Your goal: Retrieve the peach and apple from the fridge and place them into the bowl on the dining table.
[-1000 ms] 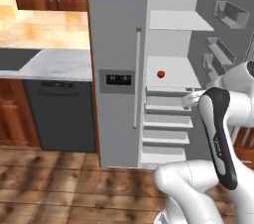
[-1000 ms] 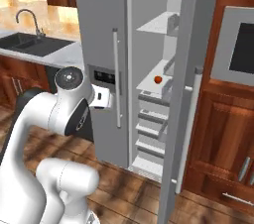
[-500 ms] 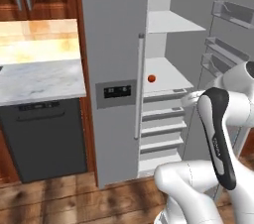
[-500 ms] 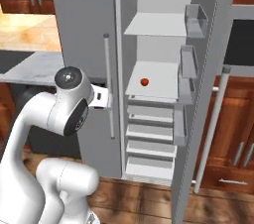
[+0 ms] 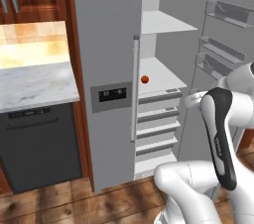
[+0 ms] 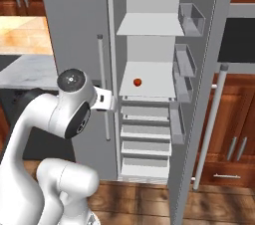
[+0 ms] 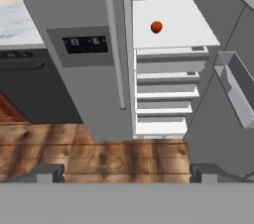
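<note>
My gripper [image 7: 127, 171] hangs with its jaws spread as wide as they go and nothing between them; in the hand view the two fingertips [image 7: 48, 172] sit far apart at about seven and five o'clock, over wooden floor [image 7: 94, 151].

The fridge [image 6: 79, 25] stands ahead of me with its right door [image 6: 199, 94] swung open and its left door shut, the dark display panel [image 7: 84, 44] on that shut door at about ten o'clock in the hand view. The apple [image 7: 156, 27] rests alone on the white shelf [image 7: 183, 25] inside, at roughly one o'clock from the centre of the hand view, a small deep orange-red ball toward the left part of the shelf (well apart from my fingers). From the left base camera the apple [image 5: 144, 79] sits just right of the long bar handle [image 5: 134, 89]; from the right base camera the apple [image 6: 137, 82] is near the picture's centre.

Below that shelf is a stack of white drawers [image 7: 166, 89]. Door bins [image 6: 183, 67] line the open door. A marble counter [image 5: 34, 84] over a dark appliance [image 5: 39, 143] lies at nine o'clock in the left base view.
</note>
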